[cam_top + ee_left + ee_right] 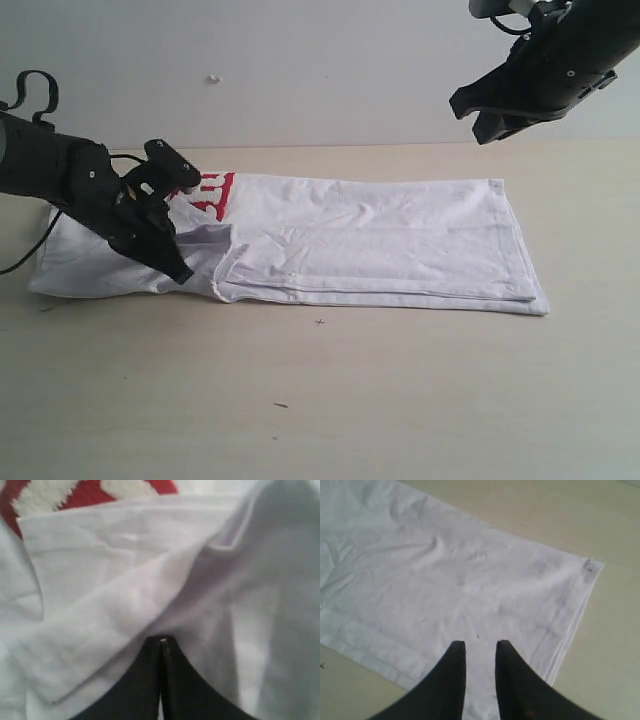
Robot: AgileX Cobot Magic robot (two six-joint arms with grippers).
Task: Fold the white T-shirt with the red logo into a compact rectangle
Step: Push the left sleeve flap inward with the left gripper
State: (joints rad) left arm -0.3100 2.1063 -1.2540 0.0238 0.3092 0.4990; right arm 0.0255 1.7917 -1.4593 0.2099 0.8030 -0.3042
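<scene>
Pale counter point(400, 400), the shirt point(400, 240) folded long across it. My left hand point(182, 270) looks clenched on a loose flap, the logo point(215, 195) just beyond it. Pulling could drag the lower layers askew, since my right hand point(472, 118) hangs released, high over the far end, pinning nothing.

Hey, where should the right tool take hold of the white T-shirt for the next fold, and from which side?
Grip the white T-shirt at its far hem corner, probably coming from above and the right end with the right tool. The shirt lies as a long flat strip, and there the stacked layers end together on bare table.
</scene>
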